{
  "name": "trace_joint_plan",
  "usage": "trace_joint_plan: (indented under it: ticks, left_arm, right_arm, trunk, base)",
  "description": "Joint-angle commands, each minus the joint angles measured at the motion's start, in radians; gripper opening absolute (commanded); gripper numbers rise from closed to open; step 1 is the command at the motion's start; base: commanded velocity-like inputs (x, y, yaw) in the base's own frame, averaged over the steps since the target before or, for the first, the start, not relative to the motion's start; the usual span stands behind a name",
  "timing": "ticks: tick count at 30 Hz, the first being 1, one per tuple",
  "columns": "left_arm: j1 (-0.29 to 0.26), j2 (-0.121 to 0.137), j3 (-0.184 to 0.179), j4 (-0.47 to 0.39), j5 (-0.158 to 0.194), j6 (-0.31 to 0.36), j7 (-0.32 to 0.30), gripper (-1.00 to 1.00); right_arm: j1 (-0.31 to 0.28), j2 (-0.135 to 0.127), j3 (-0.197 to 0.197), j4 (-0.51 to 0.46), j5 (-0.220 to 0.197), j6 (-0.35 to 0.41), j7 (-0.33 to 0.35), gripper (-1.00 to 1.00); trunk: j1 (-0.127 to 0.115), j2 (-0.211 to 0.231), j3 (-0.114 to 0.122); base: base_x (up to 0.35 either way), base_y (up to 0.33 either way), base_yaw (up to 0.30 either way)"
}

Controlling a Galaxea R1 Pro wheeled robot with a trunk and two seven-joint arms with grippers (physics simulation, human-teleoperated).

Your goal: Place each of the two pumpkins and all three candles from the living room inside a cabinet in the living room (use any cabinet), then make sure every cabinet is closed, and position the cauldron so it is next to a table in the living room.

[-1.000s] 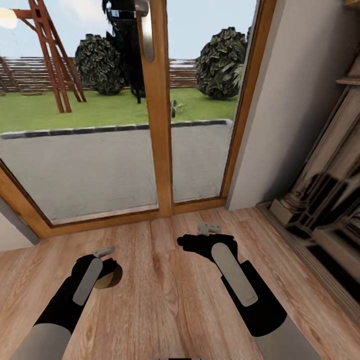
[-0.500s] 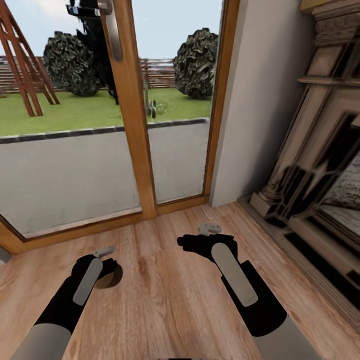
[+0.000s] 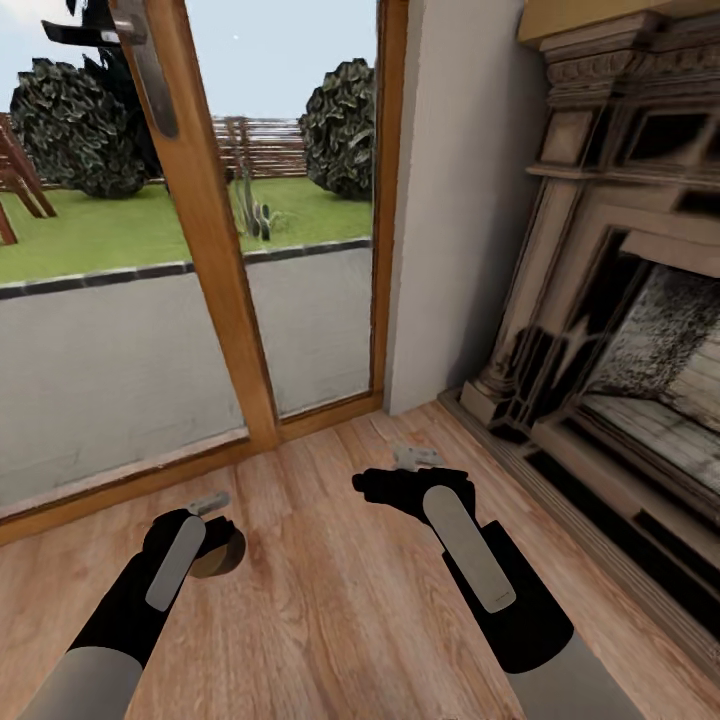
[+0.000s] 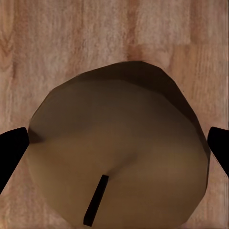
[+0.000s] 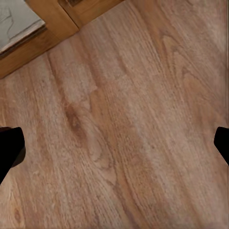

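One brown candle (image 4: pixel 117 148) sits pinched in the left gripper (image 3: pixel 212 512), at seven o'clock over the floor (image 3: pixel 330 600). The right gripper (image 5: pixel 114 138) hangs spread and empty. Carry it level, gently, while turning past the fireplace (image 3: pixel 620 330) toward the cabinet.

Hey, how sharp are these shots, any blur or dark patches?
Head view: floor and door frame crisp, fireplace smeared with blotchy black patches. Left wrist view: the brown candle is so close it looks soft, shaded along one side. Right wrist view: evenly lit floor, grain slightly soft.
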Motion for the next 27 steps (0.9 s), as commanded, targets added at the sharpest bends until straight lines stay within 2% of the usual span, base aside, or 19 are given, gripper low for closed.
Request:
trace_joint_plan:
  ticks: [1,27]
  left_arm:
    - [0.000,0.001,-0.002,-0.001,0.009,0.002,0.010,-1.00]
    - [0.000,0.001,-0.003,0.000,0.010,0.002,0.010,-1.00]
  right_arm:
    - [-0.001,0.000,0.001,-0.001,-0.009,0.002,-0.008,1.00]
    - [-0.001,0.000,-0.018,0.001,-0.009,0.001,-0.003,1.00]
  trunk:
    - [-0.004,0.007,0.002]
    - [-0.104,0.189,0.084]
  base:
    - [0.000,0.000,-0.260]
    - [0.000,0.000,-0.252]
